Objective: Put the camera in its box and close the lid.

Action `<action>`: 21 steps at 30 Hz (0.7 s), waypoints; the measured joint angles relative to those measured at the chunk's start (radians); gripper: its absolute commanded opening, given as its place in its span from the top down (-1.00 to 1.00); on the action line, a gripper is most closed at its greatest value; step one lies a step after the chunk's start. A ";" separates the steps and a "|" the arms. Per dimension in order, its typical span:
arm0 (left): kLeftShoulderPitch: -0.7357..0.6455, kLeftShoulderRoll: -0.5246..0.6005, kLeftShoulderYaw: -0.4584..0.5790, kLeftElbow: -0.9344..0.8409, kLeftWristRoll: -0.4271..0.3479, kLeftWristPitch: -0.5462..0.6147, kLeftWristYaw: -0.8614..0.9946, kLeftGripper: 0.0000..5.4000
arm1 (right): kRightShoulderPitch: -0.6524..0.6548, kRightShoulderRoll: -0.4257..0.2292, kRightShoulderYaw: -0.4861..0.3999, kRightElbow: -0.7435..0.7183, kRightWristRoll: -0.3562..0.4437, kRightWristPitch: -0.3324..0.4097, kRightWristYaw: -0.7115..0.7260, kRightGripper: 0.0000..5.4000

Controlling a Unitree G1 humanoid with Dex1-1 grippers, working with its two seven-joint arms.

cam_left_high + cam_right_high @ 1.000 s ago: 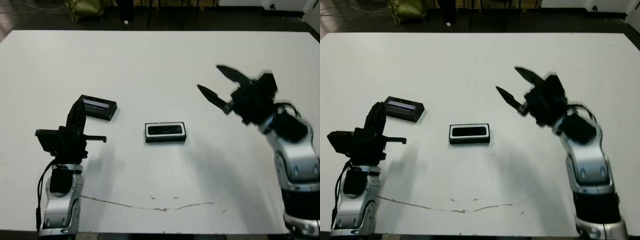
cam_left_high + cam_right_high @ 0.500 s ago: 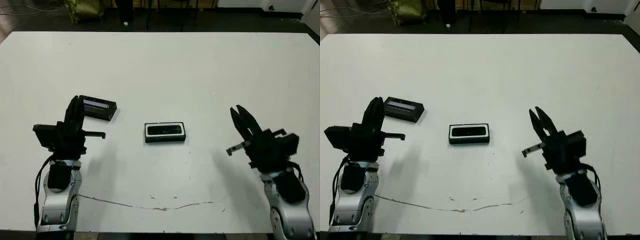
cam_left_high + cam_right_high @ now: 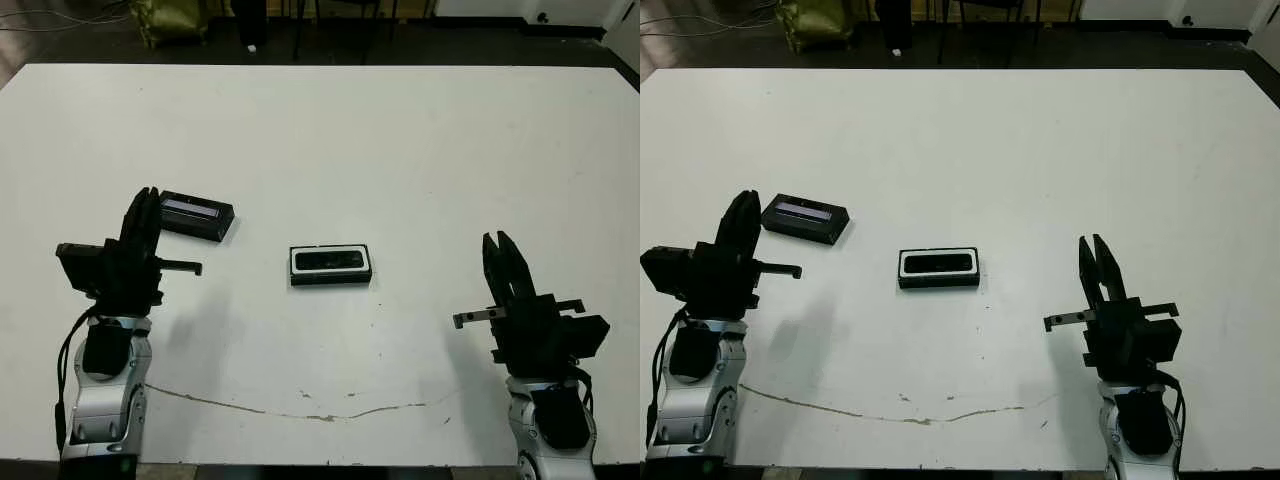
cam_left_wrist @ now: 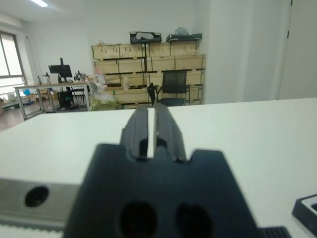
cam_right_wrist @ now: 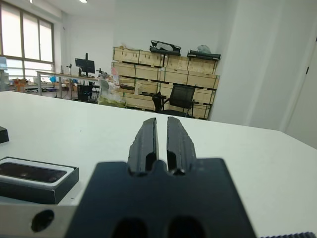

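The lid (image 3: 197, 215) lies just ahead of the closed, empty left hand (image 3: 140, 217), its long axis crosswise, while the box (image 3: 331, 265) holding the camera (image 3: 330, 261) sits between both hands, the closed right hand (image 3: 500, 260) being farther.

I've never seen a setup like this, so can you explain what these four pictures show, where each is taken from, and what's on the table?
It is a humanoid robot at a white table. The two wide pictures come from its head, looking down. The other two come from cameras on its wrists, looking along each gripper's fingers. On the table sit the box with the camera lying inside, and the lid off to the robot's left. The left gripper and right gripper are both nearly shut and hold nothing.
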 measured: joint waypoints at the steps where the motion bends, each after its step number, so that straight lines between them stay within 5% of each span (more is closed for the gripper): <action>1: -0.004 0.009 0.004 -0.005 0.000 0.000 -0.004 1.00 | -0.002 -0.001 -0.001 0.002 0.006 0.000 0.001 1.00; 6: -0.115 0.145 0.058 -0.039 0.013 0.064 -0.019 1.00 | -0.026 -0.019 -0.018 0.025 0.049 -0.006 0.023 1.00; 11: -0.350 0.390 0.100 -0.081 0.037 0.309 -0.087 1.00 | -0.046 -0.025 -0.036 0.070 0.061 -0.056 0.028 1.00; 15: -0.548 0.559 0.026 -0.013 0.127 0.434 -0.195 1.00 | -0.050 -0.025 -0.041 0.091 0.064 -0.086 0.029 1.00; 21: -0.786 0.658 -0.215 0.295 0.367 0.411 -0.310 1.00 | -0.048 -0.029 -0.044 0.091 0.091 -0.086 0.035 1.00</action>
